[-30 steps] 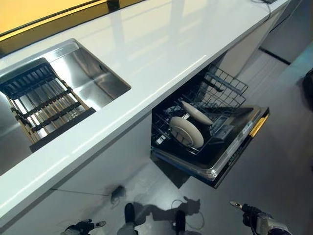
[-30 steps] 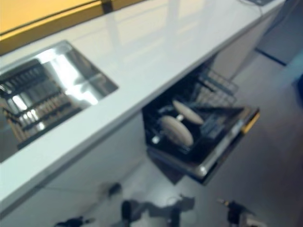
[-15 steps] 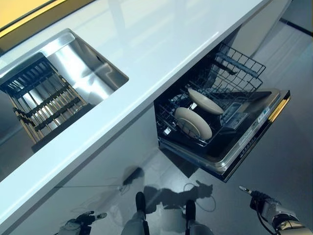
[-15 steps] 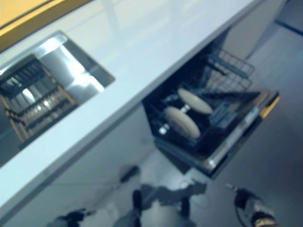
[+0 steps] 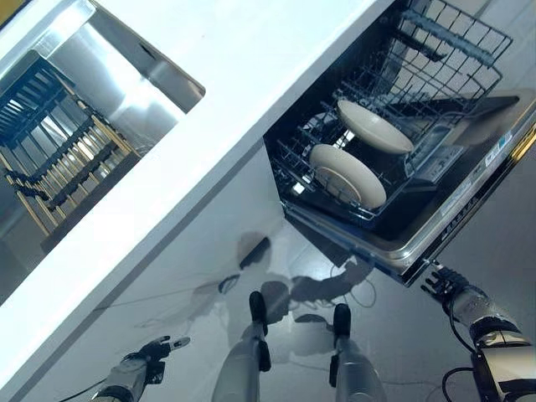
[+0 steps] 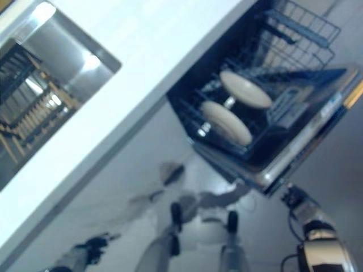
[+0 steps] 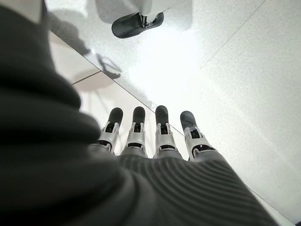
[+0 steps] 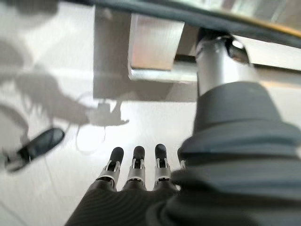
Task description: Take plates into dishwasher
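1. Down below the white countertop point(image 5: 209, 109) the dishwasher door point(image 5: 469, 226) hangs open, and the lower rack point(image 5: 368, 92) stands pulled out over it
2. Two cream plates sit on edge in that rack: the near plate point(image 5: 347, 176) toward the rack's front edge, the far plate point(image 5: 374, 127) just behind it, apart from it
3. Left hand point(image 7: 155, 136) hangs low over the pale floor point(image 7: 225, 70), fingers straight and relaxed, holding nothing
4. Right hand point(image 8: 136, 169) sits just under the outer edge of the open door; its fingers look straight and empty, though the thumb is blurred, so I cannot be sure it touches the door
5. A steel sink point(image 5: 109, 75) is set into the countertop's left end, with a slatted drying rack point(image 5: 59, 151) lying in it
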